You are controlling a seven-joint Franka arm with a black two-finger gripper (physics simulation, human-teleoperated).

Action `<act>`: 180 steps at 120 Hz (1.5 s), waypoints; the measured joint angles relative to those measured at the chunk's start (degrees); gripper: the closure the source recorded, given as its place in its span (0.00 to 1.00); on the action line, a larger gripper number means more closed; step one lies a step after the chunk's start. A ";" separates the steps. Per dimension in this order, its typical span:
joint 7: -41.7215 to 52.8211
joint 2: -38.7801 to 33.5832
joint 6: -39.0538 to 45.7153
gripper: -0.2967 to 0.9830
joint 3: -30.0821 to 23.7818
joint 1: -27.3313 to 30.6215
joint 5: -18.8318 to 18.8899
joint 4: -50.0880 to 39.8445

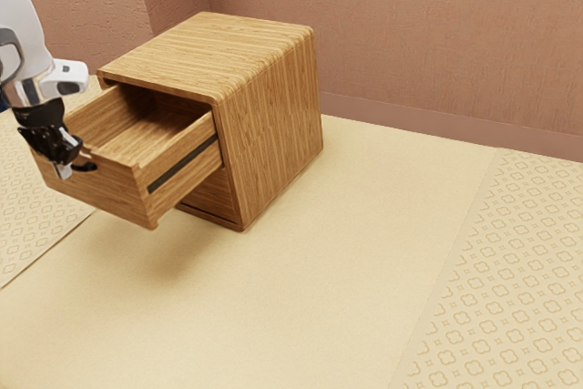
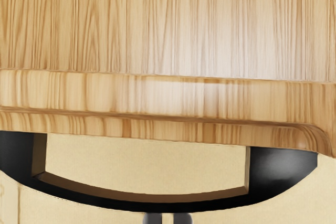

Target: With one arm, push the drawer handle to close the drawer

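High exterior, close wrist, same drawer (image 1: pixel 105 190)

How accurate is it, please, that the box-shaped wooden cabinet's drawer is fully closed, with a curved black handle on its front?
The drawer isn't closed: the exterior view shows it standing well out of the cabinet, and the black handle is on its front.
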 joint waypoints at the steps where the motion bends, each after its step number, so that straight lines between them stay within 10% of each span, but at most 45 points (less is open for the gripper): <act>1: 0.00 0.09 0.02 0.83 -0.01 -0.01 -0.02 0.05; 180: 1.43 17.03 2.23 0.84 0.13 -0.04 -8.02 14.70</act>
